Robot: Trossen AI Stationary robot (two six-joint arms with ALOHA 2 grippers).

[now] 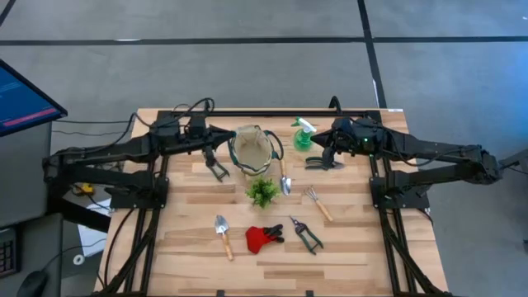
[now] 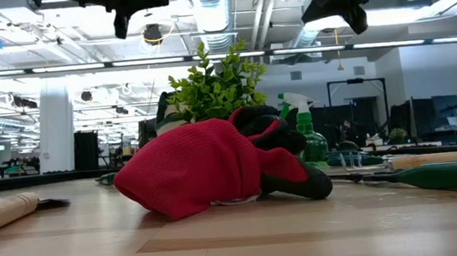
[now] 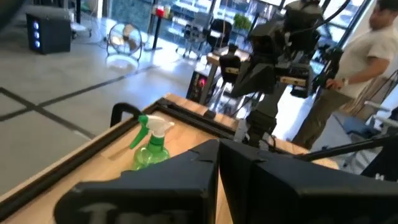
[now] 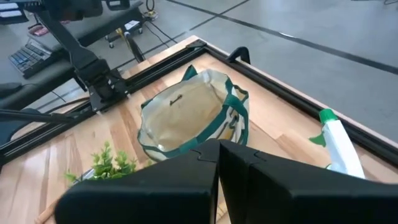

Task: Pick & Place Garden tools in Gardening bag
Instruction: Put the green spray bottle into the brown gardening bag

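The gardening bag (image 1: 252, 150) stood on the wooden table (image 1: 190, 256) toward its far edge, mouth open upward, and nothing could be seen inside it in the right wrist view (image 4: 189, 115). The left gripper (image 1: 219, 171) hung just left of the bag, its fingers pressed together and holding nothing. The right gripper (image 1: 323, 162) hung well to the right of the bag, its fingers also pressed together and empty.

The green spray bottle (image 1: 302, 134) stood upright to the right of the bag, between it and the right gripper. A small leafy plant (image 1: 263, 191) sat just in front of the bag, and a trowel (image 1: 283, 176) lay beside the plant, close to the bag's right front side. A hand rake (image 1: 316, 203) lay farther to the right and front of the bag. Well in front of the bag, near the table's near edge, lay a second trowel (image 1: 223, 234), the red gloves (image 1: 263, 238) and the pruning shears (image 1: 305, 234), side by side from left to right. All the tools lay outside the bag.
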